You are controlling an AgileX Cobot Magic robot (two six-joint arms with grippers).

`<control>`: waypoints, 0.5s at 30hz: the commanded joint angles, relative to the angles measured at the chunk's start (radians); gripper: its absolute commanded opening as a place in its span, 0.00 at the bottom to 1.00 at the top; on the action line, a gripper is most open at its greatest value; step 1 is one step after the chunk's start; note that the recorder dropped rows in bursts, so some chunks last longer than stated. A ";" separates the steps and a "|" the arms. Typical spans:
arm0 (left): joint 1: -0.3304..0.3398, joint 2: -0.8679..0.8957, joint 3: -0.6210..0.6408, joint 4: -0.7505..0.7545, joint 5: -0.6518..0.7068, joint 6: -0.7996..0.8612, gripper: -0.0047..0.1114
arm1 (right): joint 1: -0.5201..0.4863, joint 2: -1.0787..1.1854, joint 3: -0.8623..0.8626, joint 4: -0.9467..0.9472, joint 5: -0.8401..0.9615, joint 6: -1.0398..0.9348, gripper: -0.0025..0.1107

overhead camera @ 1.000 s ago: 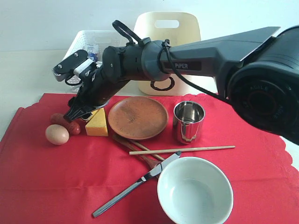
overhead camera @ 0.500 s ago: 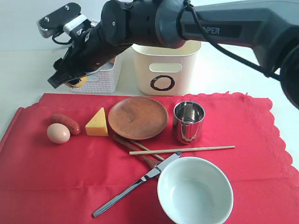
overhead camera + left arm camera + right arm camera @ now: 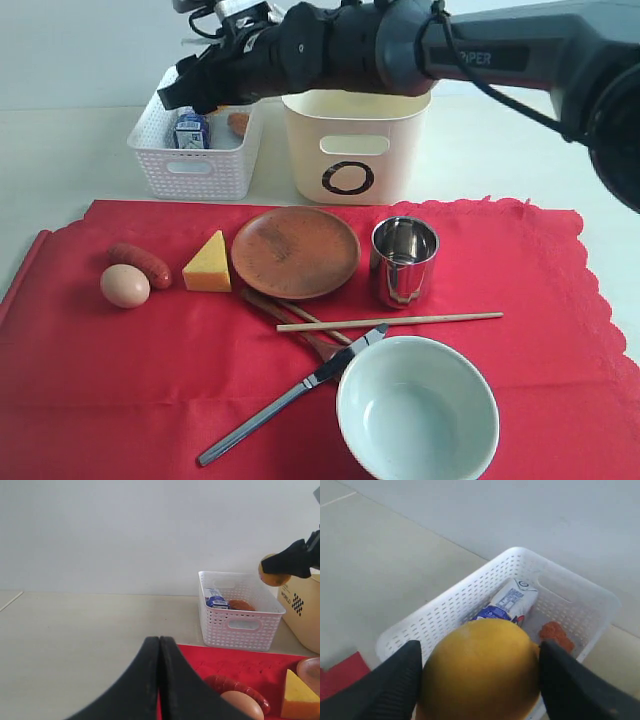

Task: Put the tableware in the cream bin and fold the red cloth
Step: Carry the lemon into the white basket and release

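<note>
My right gripper (image 3: pixel 480 677) is shut on a yellow lemon (image 3: pixel 480 670) and hangs over the white lattice basket (image 3: pixel 445 607). On the red cloth (image 3: pixel 100 380) lie the brown plate (image 3: pixel 295 250), steel cup (image 3: pixel 404 262), pale bowl (image 3: pixel 417 410), table knife (image 3: pixel 290 396), wooden spoon (image 3: pixel 270 305) and a chopstick (image 3: pixel 400 321). Behind the plate stands the cream bin (image 3: pixel 355 150) with its black "O". My left gripper (image 3: pixel 159 642) is shut on nothing, raised off the cloth's left side. It does not show in the exterior view.
An egg (image 3: pixel 125 286), a sausage (image 3: pixel 140 263) and a cheese wedge (image 3: pixel 208 264) lie on the cloth's left part. The basket (image 3: pixel 195 165) holds a blue-white packet (image 3: pixel 190 130) and an orange-brown item (image 3: pixel 238 121). The right arm (image 3: pixel 450 55) reaches across above the bin.
The right gripper rose from beside the cheese wedge with the lemon and moved back, to above the lattice basket. Everything on the cloth stayed put.
</note>
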 commanded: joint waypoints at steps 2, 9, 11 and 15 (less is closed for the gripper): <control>0.002 -0.006 0.001 -0.001 -0.005 -0.001 0.05 | -0.002 0.034 -0.004 -0.004 -0.088 0.002 0.02; 0.002 -0.006 0.001 -0.001 -0.005 -0.002 0.05 | -0.002 0.040 -0.004 -0.004 -0.093 0.002 0.03; 0.002 -0.006 0.001 -0.001 -0.005 -0.002 0.05 | -0.002 0.040 -0.004 -0.004 -0.093 0.002 0.08; 0.002 -0.006 0.001 -0.001 -0.005 0.000 0.05 | -0.002 0.040 -0.004 -0.004 -0.093 0.002 0.19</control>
